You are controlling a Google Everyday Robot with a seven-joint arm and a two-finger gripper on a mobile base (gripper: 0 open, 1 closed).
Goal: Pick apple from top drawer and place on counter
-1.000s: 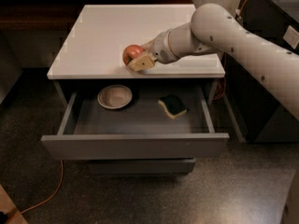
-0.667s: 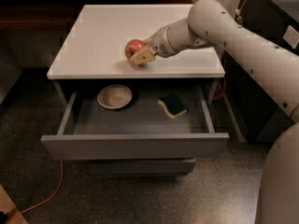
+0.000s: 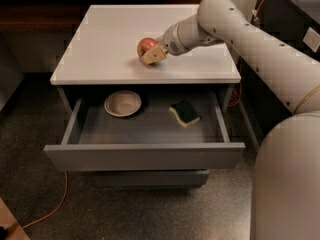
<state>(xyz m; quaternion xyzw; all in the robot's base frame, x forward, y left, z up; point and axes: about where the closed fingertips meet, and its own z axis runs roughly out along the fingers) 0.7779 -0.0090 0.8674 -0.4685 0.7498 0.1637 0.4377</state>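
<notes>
The small red apple (image 3: pixel 146 46) is at the middle of the white counter (image 3: pixel 110 39), at or just above its surface. My gripper (image 3: pixel 151 52) reaches in from the right on the white arm and is opening at the apple, with a beige fingertip (image 3: pixel 154 56) showing in front of it. The top drawer (image 3: pixel 145 156) is pulled open below the counter and shows its dark grey interior.
A beige bowl (image 3: pixel 123 103) lies at the drawer's back left and a green-and-yellow sponge (image 3: pixel 184 113) at its right. An orange cable (image 3: pixel 55 209) runs over the speckled floor at the left. A dark wooden shelf (image 3: pixel 30 19) stands behind on the left, dark equipment on the right.
My gripper has carried the apple a little farther back from the counter's front edge toward its middle. The drawer, bowl and sponge have not moved.
</notes>
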